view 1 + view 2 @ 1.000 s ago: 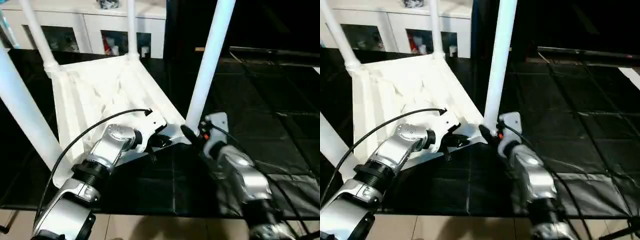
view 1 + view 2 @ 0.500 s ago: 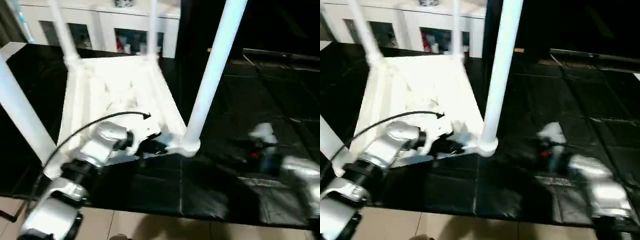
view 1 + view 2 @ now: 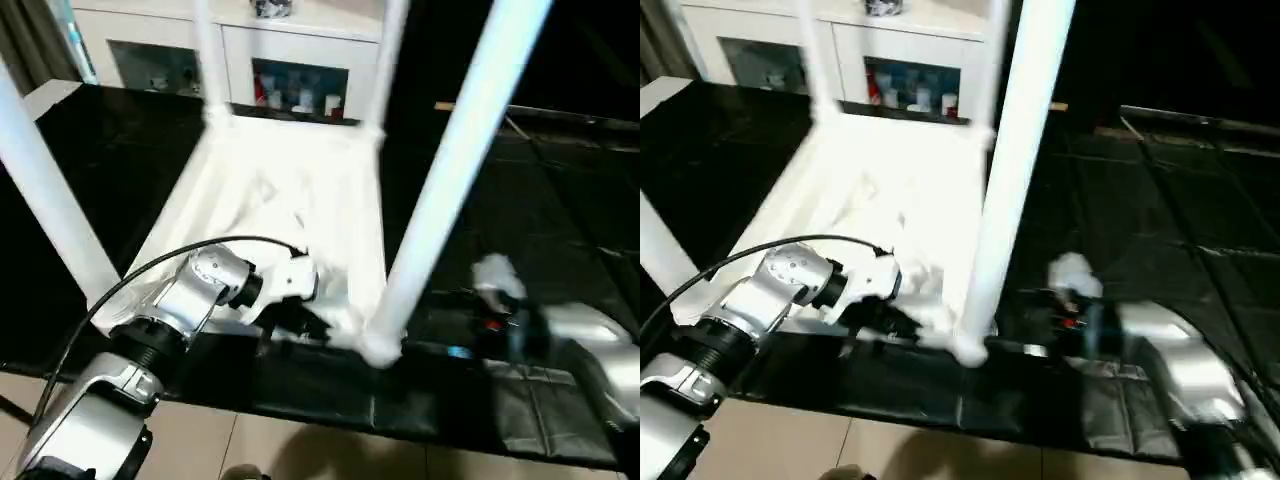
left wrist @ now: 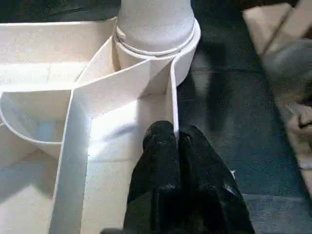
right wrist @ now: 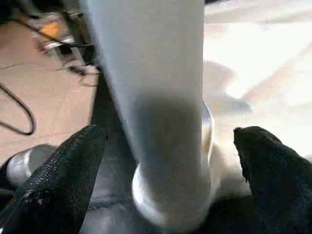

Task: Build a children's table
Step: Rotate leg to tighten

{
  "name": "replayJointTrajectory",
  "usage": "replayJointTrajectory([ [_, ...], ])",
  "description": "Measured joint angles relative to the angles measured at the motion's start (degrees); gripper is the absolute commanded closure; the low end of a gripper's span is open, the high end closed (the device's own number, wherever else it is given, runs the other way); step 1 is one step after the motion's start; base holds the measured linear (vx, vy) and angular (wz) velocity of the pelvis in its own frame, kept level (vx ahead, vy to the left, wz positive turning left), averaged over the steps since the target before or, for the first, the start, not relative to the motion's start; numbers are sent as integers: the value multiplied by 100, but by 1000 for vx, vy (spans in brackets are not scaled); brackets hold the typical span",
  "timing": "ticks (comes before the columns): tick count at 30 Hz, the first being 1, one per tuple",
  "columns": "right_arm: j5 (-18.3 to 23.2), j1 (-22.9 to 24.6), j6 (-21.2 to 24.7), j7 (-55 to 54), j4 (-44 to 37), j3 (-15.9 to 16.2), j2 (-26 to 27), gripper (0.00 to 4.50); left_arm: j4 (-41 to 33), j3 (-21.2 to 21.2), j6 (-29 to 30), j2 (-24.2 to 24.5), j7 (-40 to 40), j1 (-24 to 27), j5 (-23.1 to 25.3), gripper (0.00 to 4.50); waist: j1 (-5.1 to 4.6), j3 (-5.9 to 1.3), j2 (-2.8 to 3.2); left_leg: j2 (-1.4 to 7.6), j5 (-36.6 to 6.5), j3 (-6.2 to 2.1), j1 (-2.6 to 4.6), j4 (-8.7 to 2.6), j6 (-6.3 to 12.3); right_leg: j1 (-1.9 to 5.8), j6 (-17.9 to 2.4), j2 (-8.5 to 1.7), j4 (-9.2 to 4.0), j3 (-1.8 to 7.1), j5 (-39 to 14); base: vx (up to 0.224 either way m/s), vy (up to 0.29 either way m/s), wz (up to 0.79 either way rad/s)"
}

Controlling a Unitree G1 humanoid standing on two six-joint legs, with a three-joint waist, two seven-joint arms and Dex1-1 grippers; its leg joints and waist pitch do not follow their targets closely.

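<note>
The white children's table lies upside down on the black mat, its ribbed underside facing up and its legs standing in the corner sockets. The near right leg rises from its socket. My left gripper is shut on the thin rim wall just beside that socket, and its fingers pinch the wall from both sides. My right gripper is open, a short way to the right of the leg, which stands between its spread fingers without touching them.
A white glass-door cabinet stands behind the table. The black mat stretches to the right. The tan floor begins at the mat's near edge. The left arm's black cable arcs over the near left corner.
My right gripper has come off the foot of the near right leg and drawn back to the right. The left gripper keeps its hold on the rim. The whole view has shifted.
</note>
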Motion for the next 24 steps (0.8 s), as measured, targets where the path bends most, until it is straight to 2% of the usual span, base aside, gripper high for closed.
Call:
replayJointTrajectory([
  [3, -33, -171, 7, 310, 202, 254, 5, 33, 2, -73, -130, -18, -147, -29, 19, 450, -9, -1, -2, -9, 0, 9, 1, 2, 0, -1, 0, -14, 11, 1, 0, 0, 0, 0],
  [4, -62, -200, 7, 386, 259, 319, 5, 53, 2, -97, -156, -17, -182, -60, 30, 450, -11, -1, -3, -12, 1, 9, 0, 3, 0, -1, 0, -19, 13, -1, 0, 0, 0, 0],
  [6, -216, -329, -8, 548, 446, 528, 1, 66, 9, -148, -187, -24, -221, -105, 71, 450, -40, -1, -3, -22, 2, 11, 0, 2, 3, -3, 0, -32, 19, -2, 0, 0, 0, 0],
  [9, -335, -482, -97, 735, 750, 671, 73, 98, 8, -171, -245, -11, -244, -109, 73, 450, -70, 0, -6, -24, 6, 13, 1, 3, 10, -4, 0, -36, 22, -4, 0, 0, 0, 0],
  [24, -359, -752, -210, 1215, 1068, 838, 131, 202, 22, -168, -374, 22, -245, -111, 124, 450, -72, 0, -14, -21, 16, 13, 1, 2, 26, -6, 0, -37, 25, -8, 0, 0, 0, 0],
])
